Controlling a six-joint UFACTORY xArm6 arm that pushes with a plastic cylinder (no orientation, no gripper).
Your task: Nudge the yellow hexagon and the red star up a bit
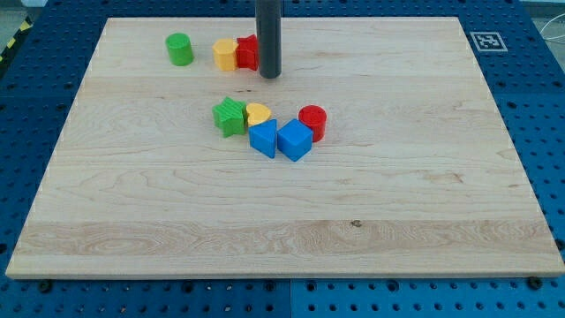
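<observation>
The yellow hexagon [225,54] and the red star [247,52] sit side by side and touching near the view's top, left of centre. My tip [269,75] is at the red star's right side, touching or nearly touching it, and the rod hides the star's right edge.
A green cylinder [179,49] stands left of the yellow hexagon. In the board's middle lies a cluster: a green star [229,116], a yellow heart [258,113], a red cylinder [312,122] and two blue blocks [262,139] [295,140]. The wooden board [282,221] lies on a blue perforated table.
</observation>
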